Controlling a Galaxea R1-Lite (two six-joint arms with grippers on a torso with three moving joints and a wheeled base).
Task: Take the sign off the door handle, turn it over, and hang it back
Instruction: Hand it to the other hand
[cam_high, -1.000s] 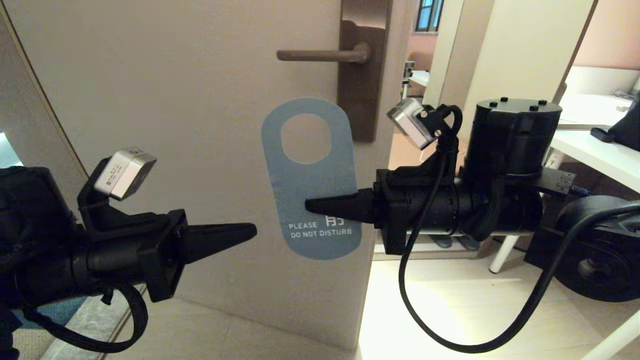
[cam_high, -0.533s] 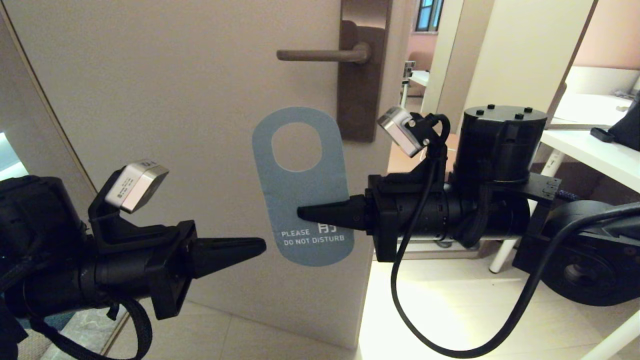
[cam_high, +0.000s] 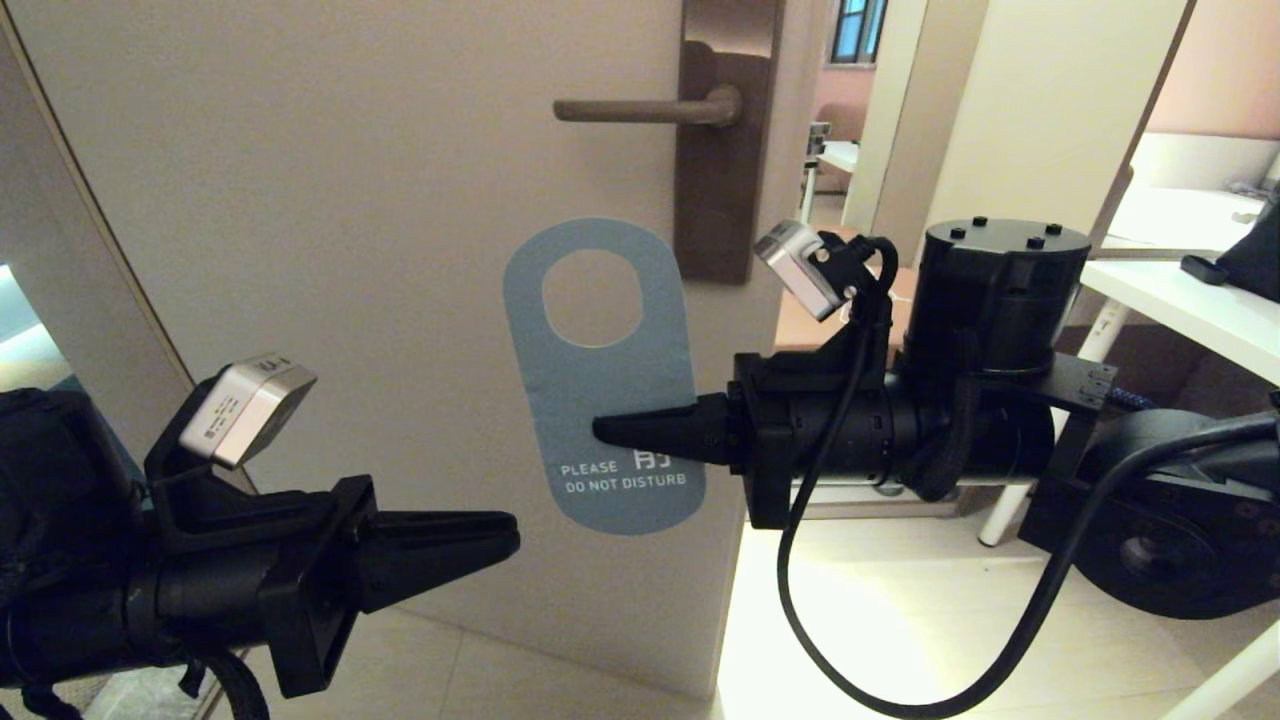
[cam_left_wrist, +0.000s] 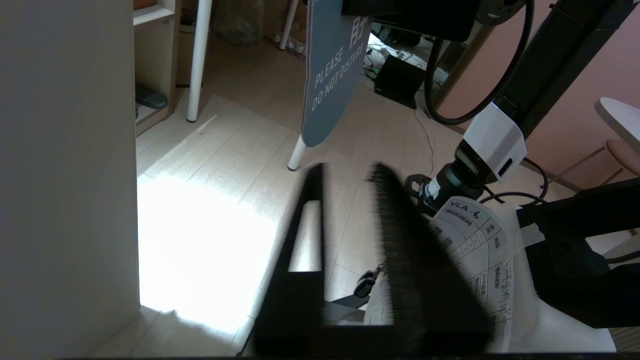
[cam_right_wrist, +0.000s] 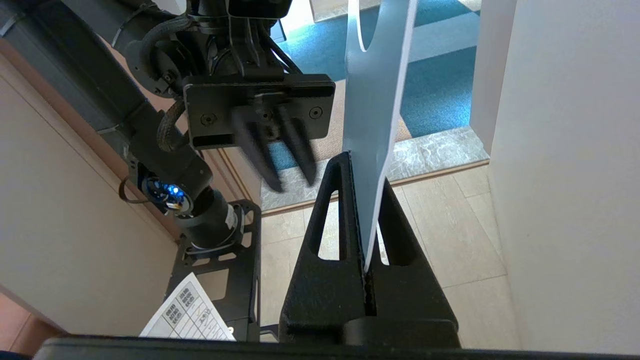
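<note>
The sign (cam_high: 600, 390) is off the door handle (cam_high: 640, 108) and hangs upright below it, in front of the door. Its slate blue "PLEASE DO NOT DISTURB" side faces me. My right gripper (cam_high: 600, 432) is shut on the sign's right edge, just above the lettering. The right wrist view shows the card (cam_right_wrist: 375, 100) edge-on, clamped between the gripper (cam_right_wrist: 362, 165). My left gripper (cam_high: 510, 535) is open and empty, lower left of the sign, pointing toward it. Its fingers (cam_left_wrist: 312, 200) stand apart below the sign's bottom end (cam_left_wrist: 332, 75).
The beige door (cam_high: 300, 250) with the bronze backplate (cam_high: 725, 140) stands right behind the sign. A white desk (cam_high: 1200, 310) is at the right past the door edge. A printed paper sheet (cam_left_wrist: 475, 250) lies on my base.
My right gripper carried the sign left and a little down, then held nearly still. My left gripper sank lower and its fingers parted.
</note>
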